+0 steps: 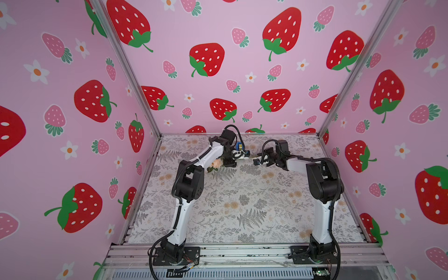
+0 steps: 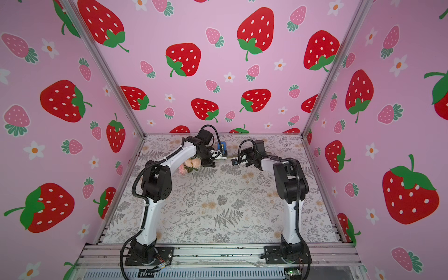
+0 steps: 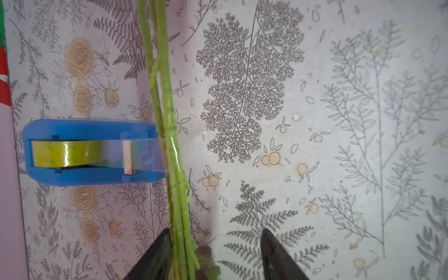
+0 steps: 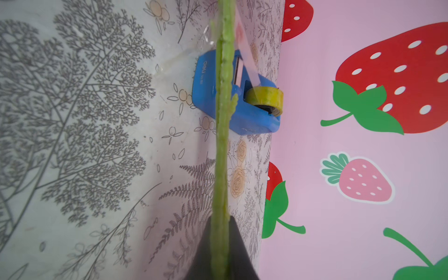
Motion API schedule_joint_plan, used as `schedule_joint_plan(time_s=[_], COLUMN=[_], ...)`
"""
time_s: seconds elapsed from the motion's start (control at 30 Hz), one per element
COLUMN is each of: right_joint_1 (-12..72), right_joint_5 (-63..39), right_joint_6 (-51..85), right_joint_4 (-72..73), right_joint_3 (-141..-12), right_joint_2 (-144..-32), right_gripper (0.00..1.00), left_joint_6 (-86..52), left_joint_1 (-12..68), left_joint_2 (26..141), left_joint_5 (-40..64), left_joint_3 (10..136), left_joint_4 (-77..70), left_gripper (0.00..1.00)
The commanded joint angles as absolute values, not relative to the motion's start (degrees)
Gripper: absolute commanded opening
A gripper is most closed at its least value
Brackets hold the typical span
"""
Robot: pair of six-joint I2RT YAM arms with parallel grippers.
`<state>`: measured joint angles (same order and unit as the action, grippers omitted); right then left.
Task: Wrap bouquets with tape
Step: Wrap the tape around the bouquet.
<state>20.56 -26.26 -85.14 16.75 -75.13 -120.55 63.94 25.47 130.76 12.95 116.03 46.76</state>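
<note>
On the table (image 1: 242,206), far end: bouquet (image 2: 191,163) stretches crosswise.
Left claw (image 3: 215,232): released, wide apart, stems (image 3: 169,116) against one finger.
Right claw (image 4: 219,225): clenched on the stem ends.
Dispenser (image 3: 84,128): blue, just beside the stems.
Tape (image 3: 65,150): yellowish roll, clear strip reaching the stems.
</note>
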Motion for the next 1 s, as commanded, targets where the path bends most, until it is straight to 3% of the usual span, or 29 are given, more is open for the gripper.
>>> schedule_joint_plan(time_s=[0.0, 0.13, 0.57, 0.97], right_joint_1=[21.40, 21.71, 21.97, 21.97], right_joint_5=[-29.09, -29.61, -33.55, -36.46], right_joint_6=[-84.77, -83.78, -79.76, -78.15], right_joint_4=[17.96, 18.49, 22.23, 23.07], right_joint_3=[-74.87, -74.81, -71.59, -70.13], right_joint_2=[-118.82, -118.83, -118.05, -117.30], right_gripper=[0.00, 0.00, 0.00, 0.00], left_joint_6=[63.16, 61.63, 63.92, 65.41], left_joint_1=[27.12, 28.51, 29.30, 29.70], left_joint_2=[125.70, 125.12, 130.53, 132.26], left_joint_5=[14.75, 12.97, 4.82, 2.94], left_joint_3=[114.62, 110.78, 112.72, 109.86], left_joint_4=[44.52, 35.08, 30.94, 26.09], left_gripper=[0.61, 0.61, 0.58, 0.43])
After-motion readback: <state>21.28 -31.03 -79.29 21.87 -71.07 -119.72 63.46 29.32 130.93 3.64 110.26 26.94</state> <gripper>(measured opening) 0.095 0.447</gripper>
